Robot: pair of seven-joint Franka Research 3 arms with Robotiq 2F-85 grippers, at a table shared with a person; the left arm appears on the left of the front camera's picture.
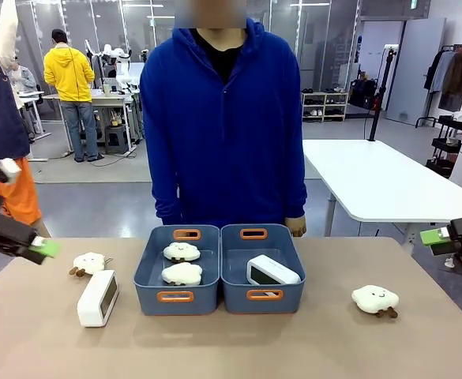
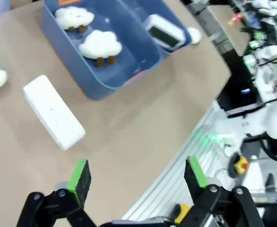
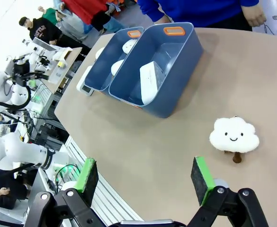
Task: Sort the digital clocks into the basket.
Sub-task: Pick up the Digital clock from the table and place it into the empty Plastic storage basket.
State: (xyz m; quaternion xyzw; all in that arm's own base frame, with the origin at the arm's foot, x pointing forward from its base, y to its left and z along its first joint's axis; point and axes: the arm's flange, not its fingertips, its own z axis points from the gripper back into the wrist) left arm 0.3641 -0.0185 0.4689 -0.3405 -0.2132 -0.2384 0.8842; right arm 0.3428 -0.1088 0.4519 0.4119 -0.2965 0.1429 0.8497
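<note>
The left gripper [image 2: 137,176] hovers over the table's [image 1: 231,347] near left edge with its jaws wide apart and nothing between them. The right gripper [image 3: 144,177] hangs over the near right edge, jaws likewise spread and empty.

Two blue-grey baskets sit side by side at the middle of the table, touching along their long sides. The right basket [image 1: 238,303] holds one digital clock [image 1: 272,271], lying tilted with its dark display facing the near side. The left basket [image 1: 199,305] holds two cloud plush toys [image 1: 182,252], one behind the other.

The second digital clock [image 1: 98,298] stands on the tabletop to the left of the left basket, near it but apart, with its dark face turned to the right. Just beyond it lies a third cloud plush toy [image 1: 88,263]. A fourth cloud plush toy [image 1: 375,299] lies to the right of the right basket, well apart from it.

A person in a blue hoodie [image 1: 223,118] stands at the far edge, behind the baskets.
</note>
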